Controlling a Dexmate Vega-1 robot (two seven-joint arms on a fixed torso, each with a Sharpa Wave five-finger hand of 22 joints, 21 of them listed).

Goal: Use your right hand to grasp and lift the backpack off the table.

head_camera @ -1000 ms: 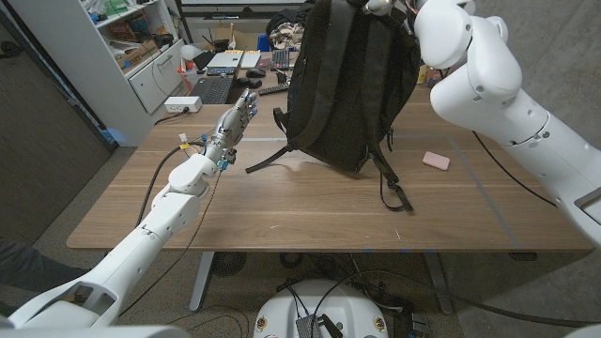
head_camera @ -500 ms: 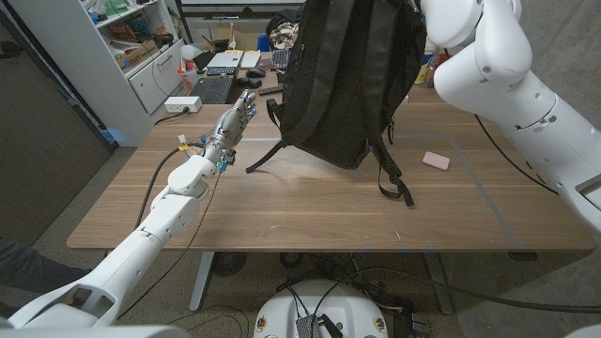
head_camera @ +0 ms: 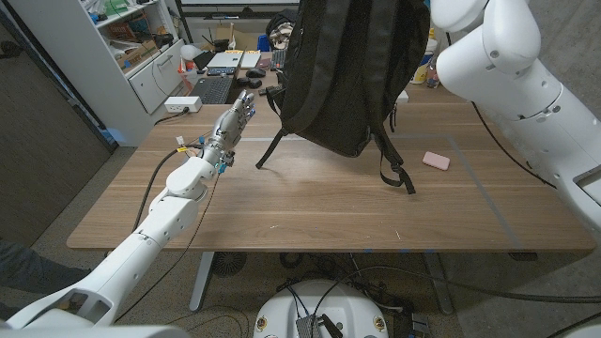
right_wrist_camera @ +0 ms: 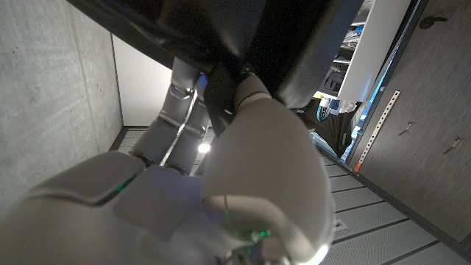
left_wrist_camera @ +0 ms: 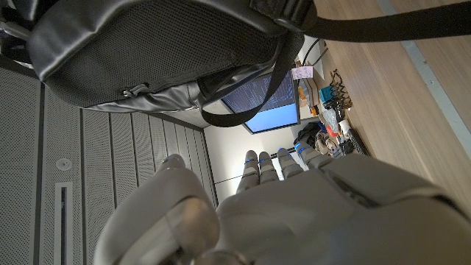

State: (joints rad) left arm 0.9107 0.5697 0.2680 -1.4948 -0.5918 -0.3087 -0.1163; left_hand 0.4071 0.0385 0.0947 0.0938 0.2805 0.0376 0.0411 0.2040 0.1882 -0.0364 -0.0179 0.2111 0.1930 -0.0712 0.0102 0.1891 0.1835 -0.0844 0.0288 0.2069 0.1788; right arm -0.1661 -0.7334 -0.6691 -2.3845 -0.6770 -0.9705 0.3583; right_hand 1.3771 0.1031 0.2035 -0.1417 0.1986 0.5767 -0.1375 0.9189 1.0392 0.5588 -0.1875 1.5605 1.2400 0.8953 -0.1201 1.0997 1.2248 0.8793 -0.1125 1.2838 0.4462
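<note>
The black backpack (head_camera: 352, 70) hangs in the air above the far middle of the table (head_camera: 310, 202), its straps dangling toward the wood. My right arm reaches up at the picture's upper right. In the right wrist view my right hand (right_wrist_camera: 221, 169) grips the backpack's top handle (right_wrist_camera: 221, 70), fingers curled around the black fabric. My left hand (head_camera: 235, 120) is stretched out over the table's left part, fingers straight and apart, holding nothing. The left wrist view has the backpack's underside (left_wrist_camera: 169, 51) beyond my left hand (left_wrist_camera: 280, 199).
A pink eraser-like block (head_camera: 436, 161) lies on the table to the right of the backpack. Keyboards, laptops and clutter (head_camera: 225, 66) crowd the far edge. A white shelf unit (head_camera: 141, 47) stands at the far left.
The backpack has risen and swung slightly right; its bottom and straps are higher off the table. My left hand has stayed put.
</note>
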